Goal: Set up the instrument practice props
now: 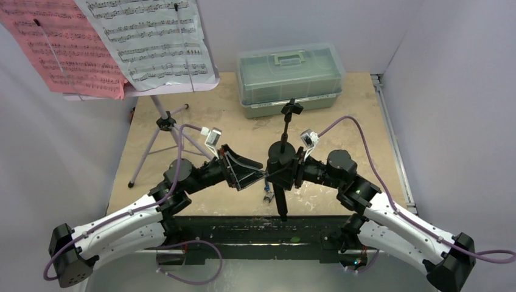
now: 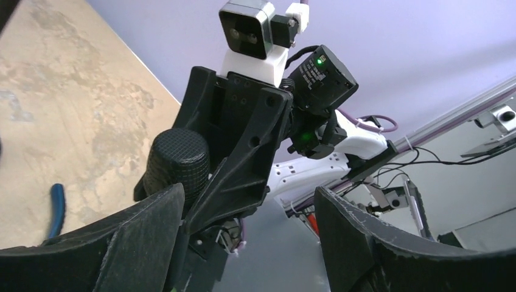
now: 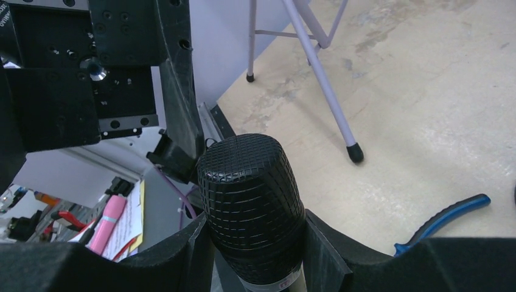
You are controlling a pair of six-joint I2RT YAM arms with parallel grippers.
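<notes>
The black microphone (image 3: pixel 252 194) stands between the fingers of my right gripper (image 3: pixel 255 243), which is shut on it just below its mesh head. Its handle (image 1: pixel 281 205) hangs towards the near edge in the top view. My left gripper (image 2: pixel 243 243) is open close beside the microphone's head (image 2: pixel 179 164), with nothing between its fingers. The black stand (image 1: pixel 287 128) rises just behind both grippers. At the back left the lilac music stand (image 1: pixel 164 121) holds a pink sheet (image 1: pixel 67 48) and a white sheet (image 1: pixel 152 39).
A translucent green toolbox (image 1: pixel 291 82) sits at the back of the table. Blue-handled pliers (image 1: pixel 268 196) lie on the table below the grippers and also show as pliers (image 3: pixel 441 222) in the right wrist view. The music stand's tripod legs (image 3: pixel 316 61) spread over the left side.
</notes>
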